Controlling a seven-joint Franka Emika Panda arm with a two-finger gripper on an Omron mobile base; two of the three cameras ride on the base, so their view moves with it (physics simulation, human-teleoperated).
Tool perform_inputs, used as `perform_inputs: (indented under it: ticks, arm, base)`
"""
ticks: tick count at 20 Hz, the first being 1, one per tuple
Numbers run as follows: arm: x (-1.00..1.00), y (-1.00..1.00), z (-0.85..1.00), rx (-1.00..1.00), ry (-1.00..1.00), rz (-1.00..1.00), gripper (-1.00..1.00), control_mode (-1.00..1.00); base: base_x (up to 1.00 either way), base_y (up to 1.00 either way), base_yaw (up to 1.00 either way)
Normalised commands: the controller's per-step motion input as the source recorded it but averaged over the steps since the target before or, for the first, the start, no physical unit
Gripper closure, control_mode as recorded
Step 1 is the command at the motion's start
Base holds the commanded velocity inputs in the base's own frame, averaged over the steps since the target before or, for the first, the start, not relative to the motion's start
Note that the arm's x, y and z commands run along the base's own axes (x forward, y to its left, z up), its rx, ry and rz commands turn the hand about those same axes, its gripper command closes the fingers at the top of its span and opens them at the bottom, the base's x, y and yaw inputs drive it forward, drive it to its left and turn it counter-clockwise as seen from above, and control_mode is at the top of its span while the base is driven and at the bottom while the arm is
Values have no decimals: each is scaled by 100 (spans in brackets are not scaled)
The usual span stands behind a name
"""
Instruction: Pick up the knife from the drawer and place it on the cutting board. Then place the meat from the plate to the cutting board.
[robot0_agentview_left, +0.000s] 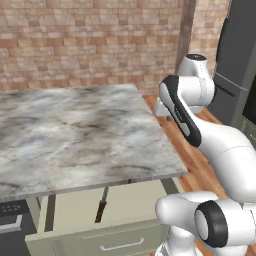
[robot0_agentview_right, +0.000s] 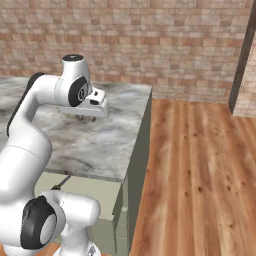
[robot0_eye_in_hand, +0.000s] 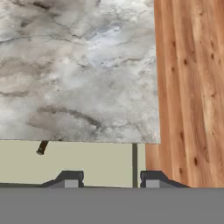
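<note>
Knife lies in open drawer; tool fingers apart, empty, above marble counter.

The white arm is bending forward at its elbow, its wrist turning the claw downward, the two fingertips standing apart and gripping nothing.

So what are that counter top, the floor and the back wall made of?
The counter top looks like polished grey marble, judging by its cloudy veins. The floor seems to be varnished wood, with reddish planks and visible grain. The back wall looks like rough brick with pale mortar lines.
</note>
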Motion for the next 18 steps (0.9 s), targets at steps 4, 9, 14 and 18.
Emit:
perform_inputs:
  ticks: [4, 9, 14, 18]
  arm:
    - [-1, 0, 0, 0, 0, 0, -100, 100]
    - [0, 0, 0, 0, 0, 0, -100, 100]
    - [0, 0, 0, 0, 0, 0, -100, 100]
    - [0, 0, 0, 0, 0, 0, -100, 100]
  base:
    - [-20, 6, 1]
    - [-58, 11, 1]
    - [-29, 24, 1]
    - [0, 51, 0]
